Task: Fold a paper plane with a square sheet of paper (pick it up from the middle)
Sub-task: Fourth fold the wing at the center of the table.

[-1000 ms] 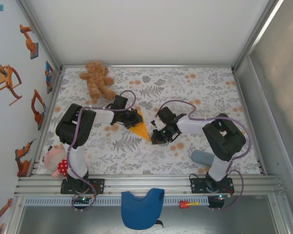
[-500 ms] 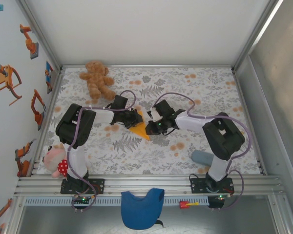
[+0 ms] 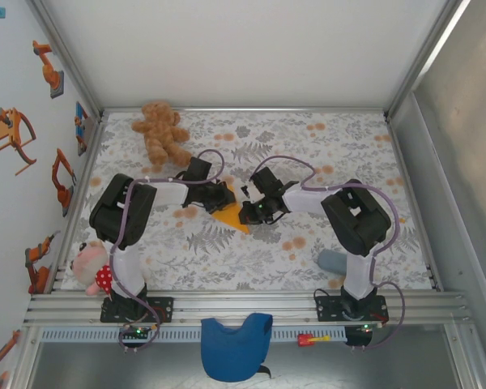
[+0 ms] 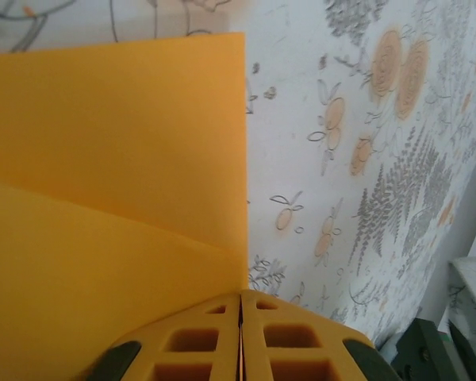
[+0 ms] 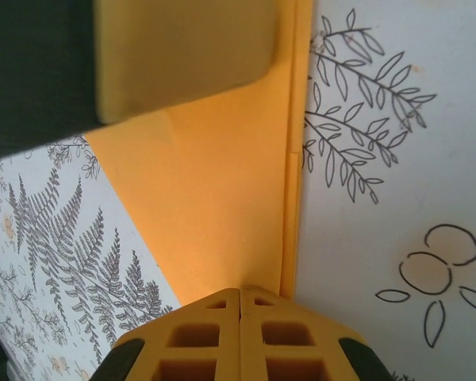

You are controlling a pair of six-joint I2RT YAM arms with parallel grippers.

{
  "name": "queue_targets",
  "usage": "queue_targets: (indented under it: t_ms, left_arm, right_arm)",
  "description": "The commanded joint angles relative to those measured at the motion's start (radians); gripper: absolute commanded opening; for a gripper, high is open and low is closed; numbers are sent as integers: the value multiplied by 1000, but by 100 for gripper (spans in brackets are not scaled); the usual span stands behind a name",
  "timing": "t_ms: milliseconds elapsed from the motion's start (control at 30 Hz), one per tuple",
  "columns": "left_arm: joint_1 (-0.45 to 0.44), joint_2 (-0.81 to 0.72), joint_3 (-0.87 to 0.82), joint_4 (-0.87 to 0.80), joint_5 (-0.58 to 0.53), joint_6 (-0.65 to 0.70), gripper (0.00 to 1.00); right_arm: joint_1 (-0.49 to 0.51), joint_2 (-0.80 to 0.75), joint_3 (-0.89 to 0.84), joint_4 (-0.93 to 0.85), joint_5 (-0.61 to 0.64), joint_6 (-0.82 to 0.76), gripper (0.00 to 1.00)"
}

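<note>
Pressed together, both left gripper and right gripper, tips down on the part-folded square sheet of paper flat on the table. Lies directly ahead of the right gripper, long crease running straight away from its tips; spreads ahead-left of the left gripper. Probably better placed along that crease: right.

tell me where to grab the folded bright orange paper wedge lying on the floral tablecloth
The folded bright orange paper wedge lies flat on the floral tablecloth, so a pinch from above would likely find nothing. Better its long layered edge, approached low from the bare cloth beside it, one finger slipped under the stacked folds.
</note>
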Motion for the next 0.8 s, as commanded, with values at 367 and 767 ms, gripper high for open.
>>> queue_targets:
  t_ms: [367, 767]
  left_arm:
    - [-66, -96, -118, 55, -52, 36, 10]
    - [-58, 4, -39, -97, -135, 95, 9]
  right_arm:
    - [1, 37, -28, -108, 117, 4, 0]
    - [1, 49, -34, -165, 169, 1, 0]
